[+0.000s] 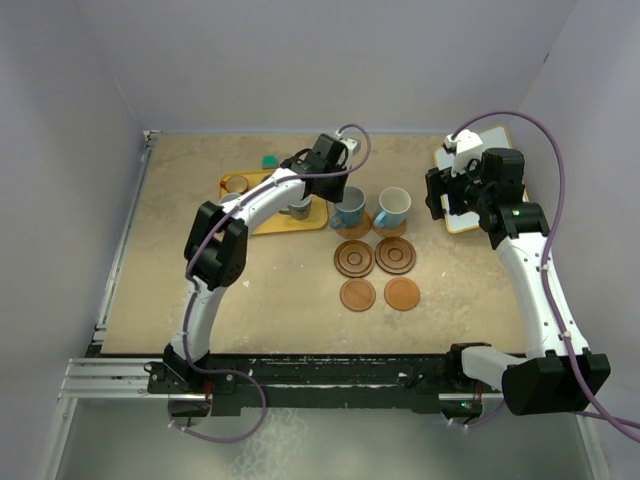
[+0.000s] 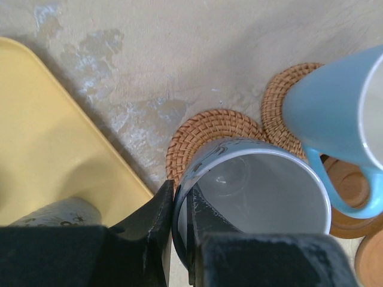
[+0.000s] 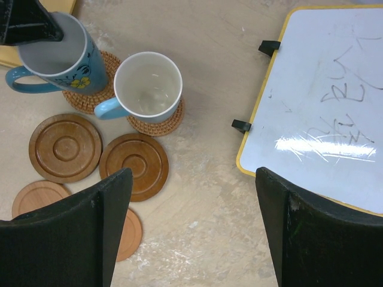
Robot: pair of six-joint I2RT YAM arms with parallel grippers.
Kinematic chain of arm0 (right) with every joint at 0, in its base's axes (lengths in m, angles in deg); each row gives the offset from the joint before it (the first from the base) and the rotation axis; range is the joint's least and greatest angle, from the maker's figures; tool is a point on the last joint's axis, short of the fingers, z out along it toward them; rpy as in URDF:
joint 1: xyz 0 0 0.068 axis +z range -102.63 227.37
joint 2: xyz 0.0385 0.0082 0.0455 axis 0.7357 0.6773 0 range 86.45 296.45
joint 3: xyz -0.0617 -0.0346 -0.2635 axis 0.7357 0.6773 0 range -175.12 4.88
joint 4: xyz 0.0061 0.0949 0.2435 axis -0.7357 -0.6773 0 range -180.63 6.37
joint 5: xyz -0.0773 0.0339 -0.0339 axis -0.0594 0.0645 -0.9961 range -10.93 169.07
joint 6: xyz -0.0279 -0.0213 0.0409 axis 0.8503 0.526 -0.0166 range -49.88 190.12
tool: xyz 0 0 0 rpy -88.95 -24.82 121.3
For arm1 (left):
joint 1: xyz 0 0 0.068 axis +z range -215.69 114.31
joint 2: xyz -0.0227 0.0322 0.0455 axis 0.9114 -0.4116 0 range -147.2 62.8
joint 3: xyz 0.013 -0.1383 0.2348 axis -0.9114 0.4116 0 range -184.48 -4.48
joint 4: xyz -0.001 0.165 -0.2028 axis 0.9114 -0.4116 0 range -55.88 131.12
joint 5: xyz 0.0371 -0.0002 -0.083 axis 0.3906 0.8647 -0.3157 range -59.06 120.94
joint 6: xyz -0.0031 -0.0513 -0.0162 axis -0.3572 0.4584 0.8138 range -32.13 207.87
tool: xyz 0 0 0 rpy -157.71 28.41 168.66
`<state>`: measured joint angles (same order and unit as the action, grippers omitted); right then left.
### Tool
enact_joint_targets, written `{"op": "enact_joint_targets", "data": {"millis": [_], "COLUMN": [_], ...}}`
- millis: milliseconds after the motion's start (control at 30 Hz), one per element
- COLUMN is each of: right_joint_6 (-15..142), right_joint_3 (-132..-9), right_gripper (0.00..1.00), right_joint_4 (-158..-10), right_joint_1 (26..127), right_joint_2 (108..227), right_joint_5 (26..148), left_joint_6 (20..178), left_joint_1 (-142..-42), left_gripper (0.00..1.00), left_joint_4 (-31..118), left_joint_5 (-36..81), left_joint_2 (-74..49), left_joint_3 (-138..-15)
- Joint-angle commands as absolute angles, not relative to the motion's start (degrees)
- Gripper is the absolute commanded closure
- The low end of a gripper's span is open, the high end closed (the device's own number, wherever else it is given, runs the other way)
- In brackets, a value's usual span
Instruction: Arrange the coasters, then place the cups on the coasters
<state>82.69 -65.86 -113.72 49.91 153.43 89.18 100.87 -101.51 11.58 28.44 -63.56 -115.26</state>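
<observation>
Pinching the wall of a flowered blue cup (image 2: 257, 185), one finger inside the rim and one outside, the left hand (image 2: 179, 200) holds it over a woven coaster (image 2: 209, 128); whether the base rests there I cannot tell. Just beside it a light blue cup (image 3: 148, 84) stands on a second woven coaster (image 3: 167, 121). Nearer the arms lie two ringed dark coasters (image 3: 64, 147) and two plain orange-brown coasters (image 3: 36, 197). The right hand (image 3: 192, 191) hangs spread wide above the tabletop (image 3: 203, 60), between the coasters and a whiteboard (image 3: 323, 101). A yellow tray (image 2: 48, 137) lies left of the held cup.
</observation>
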Motion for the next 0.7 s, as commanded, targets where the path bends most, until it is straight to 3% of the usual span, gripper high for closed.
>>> {"op": "enact_joint_targets", "data": {"millis": [0, 667], "right_joint_6": [82.2, 82.3], "right_joint_3": [-65.6, -65.6], "right_gripper": [0.14, 0.14], "right_joint_4": [-112.1, -112.3], "right_joint_1": [49.6, 49.5], "right_joint_2": [151.7, 152.2], "right_joint_5": [90.2, 90.3], "left_joint_6": [102.7, 101.4], "left_joint_1": [-101.9, -102.2], "left_gripper": [0.97, 0.94], "left_joint_4": [13.0, 10.3], "left_joint_5": [27.5, 27.5], "left_joint_2": [-63.5, -64.7], "left_joint_3": [-119.3, -121.1]}}
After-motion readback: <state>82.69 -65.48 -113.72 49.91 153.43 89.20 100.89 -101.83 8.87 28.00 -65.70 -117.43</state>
